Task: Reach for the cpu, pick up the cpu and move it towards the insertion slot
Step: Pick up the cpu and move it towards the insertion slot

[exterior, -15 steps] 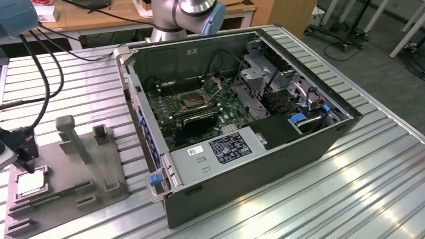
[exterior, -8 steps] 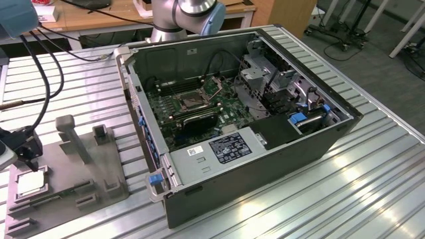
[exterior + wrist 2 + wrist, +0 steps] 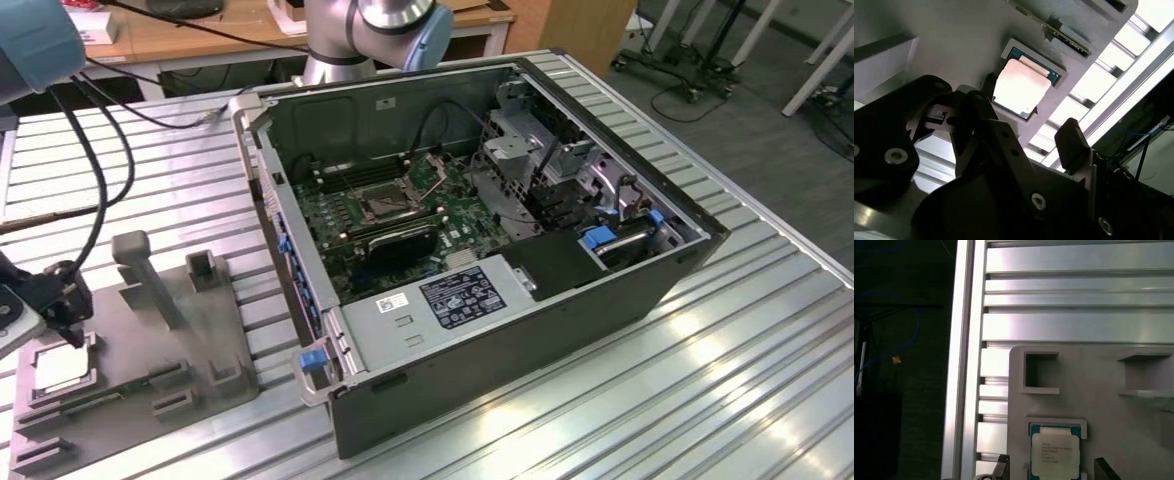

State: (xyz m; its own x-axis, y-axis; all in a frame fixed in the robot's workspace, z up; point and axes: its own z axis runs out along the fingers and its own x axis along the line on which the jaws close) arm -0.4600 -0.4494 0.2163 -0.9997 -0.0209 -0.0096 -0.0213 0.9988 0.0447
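The gripper (image 3: 67, 318) is held low over the grey tray (image 3: 200, 340), at that tray's corner nearest the exterior view's left edge, with black cables (image 3: 94, 170) draped down to it from above. The arm's base (image 3: 367, 35) is seen well beyond the tray, behind the open computer case (image 3: 641, 300). In both wrist views the black fingers (image 3: 1071, 142) are spread apart, with nothing gripped between them. In the first wrist view one tip is seen on either side of the cpu (image 3: 1055, 455).

The tray is laid on a slatted aluminium table (image 3: 694, 380), and the computer case is laid on its side just beside the tray, towards the exterior view's right. A wooden desk (image 3: 200, 35) is seen past the table, far from the tray.

The cpu (image 3: 59, 372) is seated flat in a square pocket of the tray, pale metal top upward, directly under the gripper. Another square recess (image 3: 1040, 371) is moulded into the tray near that pocket. The insertion slot (image 3: 378, 205) is found on the green board inside the case, well apart from the tray.
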